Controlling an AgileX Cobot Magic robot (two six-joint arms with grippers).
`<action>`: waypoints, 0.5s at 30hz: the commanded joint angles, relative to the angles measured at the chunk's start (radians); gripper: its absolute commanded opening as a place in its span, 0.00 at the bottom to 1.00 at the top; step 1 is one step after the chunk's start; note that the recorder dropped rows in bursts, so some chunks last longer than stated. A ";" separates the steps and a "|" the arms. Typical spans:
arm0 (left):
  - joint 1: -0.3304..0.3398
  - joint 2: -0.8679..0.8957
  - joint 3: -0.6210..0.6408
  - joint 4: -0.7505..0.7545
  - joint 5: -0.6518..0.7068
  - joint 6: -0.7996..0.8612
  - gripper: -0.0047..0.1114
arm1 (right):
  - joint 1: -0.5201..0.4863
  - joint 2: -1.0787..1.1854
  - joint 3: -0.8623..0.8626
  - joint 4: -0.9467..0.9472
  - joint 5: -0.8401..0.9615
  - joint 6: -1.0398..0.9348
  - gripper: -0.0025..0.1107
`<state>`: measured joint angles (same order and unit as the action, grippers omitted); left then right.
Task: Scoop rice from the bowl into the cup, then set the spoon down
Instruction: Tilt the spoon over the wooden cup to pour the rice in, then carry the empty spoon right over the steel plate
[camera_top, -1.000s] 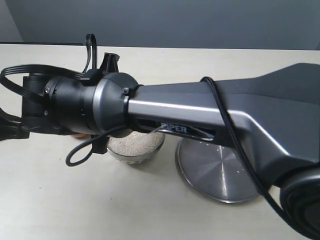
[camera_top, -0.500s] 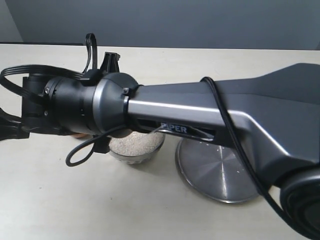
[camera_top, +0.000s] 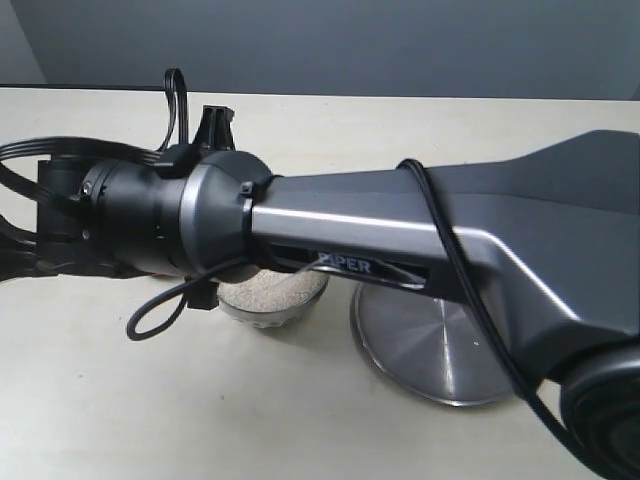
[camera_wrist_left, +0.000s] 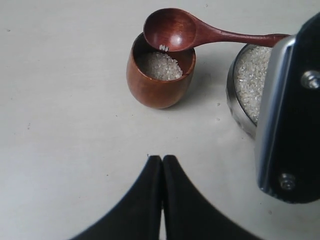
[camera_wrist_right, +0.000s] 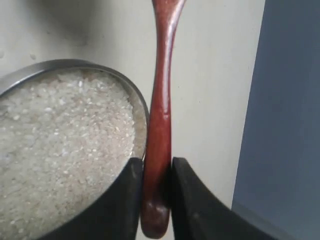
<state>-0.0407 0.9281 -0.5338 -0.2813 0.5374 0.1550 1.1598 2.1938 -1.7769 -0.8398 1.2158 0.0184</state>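
above the cup (camera_wrist_left: 160, 80), the right pincer (camera_wrist_right: 157, 167) clamps the spoon (camera_wrist_left: 170, 30), tipped so its last rice (camera_wrist_left: 163, 48) drops in; left pincer (camera_wrist_left: 162, 165) together, empty.

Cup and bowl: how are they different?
The cup is brown wood; the bowl is shiny steel. The cup is narrow and barrel-shaped; the bowl is wider. The rice in the cup lies below its rim; the bowl is filled nearly to its rim. Both stand upright on the table and hold white rice.
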 joint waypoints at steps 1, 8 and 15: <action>-0.002 0.003 0.007 -0.008 -0.010 -0.006 0.04 | 0.008 -0.002 -0.003 -0.022 0.005 0.011 0.02; -0.002 0.003 0.007 -0.008 -0.010 -0.006 0.04 | 0.010 -0.002 -0.003 -0.014 0.005 0.022 0.02; -0.002 0.003 0.007 -0.008 -0.008 -0.006 0.04 | 0.010 -0.002 -0.003 -0.079 0.005 0.027 0.02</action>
<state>-0.0407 0.9281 -0.5338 -0.2812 0.5374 0.1550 1.1667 2.1938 -1.7769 -0.8871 1.2181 0.0411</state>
